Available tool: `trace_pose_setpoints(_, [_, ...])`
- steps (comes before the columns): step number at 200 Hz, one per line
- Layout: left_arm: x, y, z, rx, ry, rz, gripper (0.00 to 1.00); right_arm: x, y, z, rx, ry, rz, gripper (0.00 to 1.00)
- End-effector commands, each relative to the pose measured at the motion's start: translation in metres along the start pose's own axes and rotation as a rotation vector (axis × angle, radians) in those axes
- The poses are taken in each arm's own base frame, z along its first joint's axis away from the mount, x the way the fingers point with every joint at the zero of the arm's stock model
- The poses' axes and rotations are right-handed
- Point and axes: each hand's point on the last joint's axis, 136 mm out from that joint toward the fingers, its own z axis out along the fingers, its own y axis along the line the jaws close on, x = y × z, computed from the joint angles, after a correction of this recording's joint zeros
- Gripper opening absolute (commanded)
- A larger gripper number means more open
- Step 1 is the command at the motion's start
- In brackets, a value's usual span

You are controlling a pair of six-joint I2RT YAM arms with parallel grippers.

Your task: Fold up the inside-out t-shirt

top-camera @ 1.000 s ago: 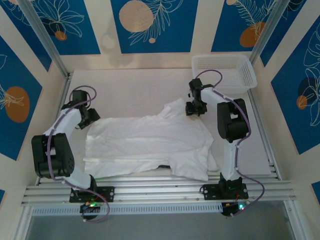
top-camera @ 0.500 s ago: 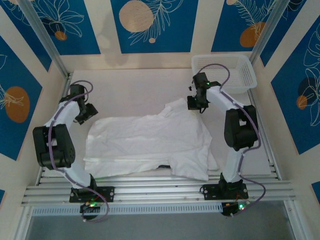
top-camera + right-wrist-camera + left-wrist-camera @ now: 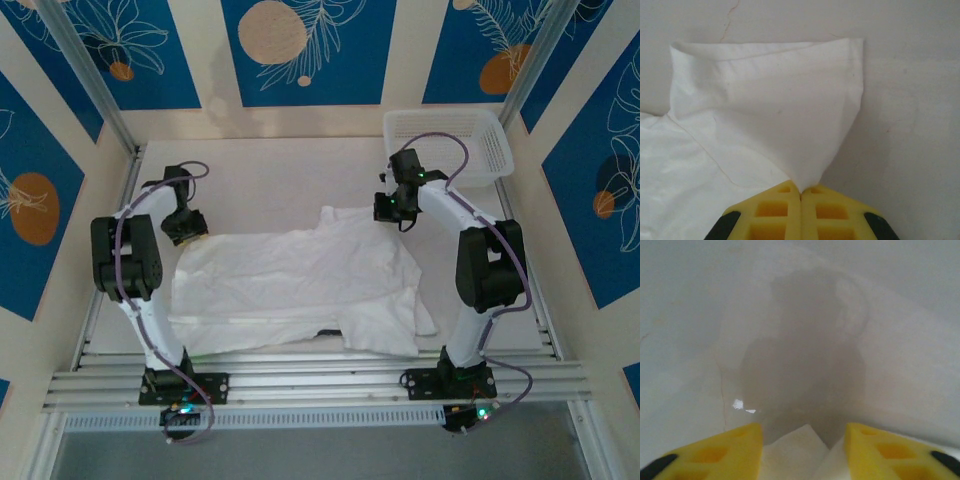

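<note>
In the wrist views, right hand (image 3: 801,192) pinches the inside-out t-shirt (image 3: 765,115); left hand (image 3: 804,440) gapes around its corner.

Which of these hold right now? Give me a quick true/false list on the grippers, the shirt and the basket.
1. The right gripper is shut on an edge of the white t-shirt. True.
2. The left gripper is clamped fully shut. False: its jaws stand apart, with a corner of the shirt between them.
3. The t-shirt lies inside the white mesh basket. False: it is spread out on the table, apart from the basket.
4. The basket stands at the table's far right corner. True.
</note>
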Motion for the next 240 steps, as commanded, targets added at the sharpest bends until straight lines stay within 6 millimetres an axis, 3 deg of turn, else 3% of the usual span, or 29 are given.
trace_pose_setpoints(1, [0.011,0.008,0.006,-0.046,0.040,0.013,0.28,-0.001,-0.010,0.000,-0.002,0.011,0.077,0.05])
trace_pose_setpoints(22, [0.011,0.012,0.005,-0.056,0.030,-0.017,0.07,-0.001,-0.021,-0.002,0.003,0.007,0.129,0.05])
trace_pose_setpoints(53, [0.001,0.031,-0.007,-0.119,-0.022,-0.078,0.00,0.002,-0.034,-0.003,0.026,0.002,0.176,0.02])
trace_pose_setpoints(94, [-0.012,0.053,-0.017,-0.117,-0.074,-0.192,0.00,0.012,-0.058,0.000,0.032,0.014,0.275,0.00])
trace_pose_setpoints(112, [-0.013,0.035,-0.017,-0.008,-0.079,-0.180,0.00,0.016,-0.052,0.004,0.011,0.032,0.256,0.00])
trace_pose_setpoints(129, [-0.014,0.001,-0.027,0.178,-0.117,-0.146,0.00,0.016,-0.047,0.006,0.000,0.037,0.242,0.00])
trace_pose_setpoints(150, [-0.011,-0.023,-0.042,0.255,-0.170,-0.051,0.29,0.013,-0.041,0.006,-0.016,0.038,0.232,0.00])
trace_pose_setpoints(167, [-0.005,-0.029,-0.041,0.223,-0.168,0.025,0.39,0.012,-0.037,0.007,-0.019,0.040,0.222,0.00])
trace_pose_setpoints(200, [0.002,-0.025,-0.017,0.138,-0.099,0.083,0.38,0.012,-0.036,0.008,-0.019,0.046,0.221,0.01])
trace_pose_setpoints(240, [0.001,-0.011,-0.001,0.030,-0.062,0.068,0.25,0.010,-0.035,0.006,-0.015,0.043,0.218,0.01])
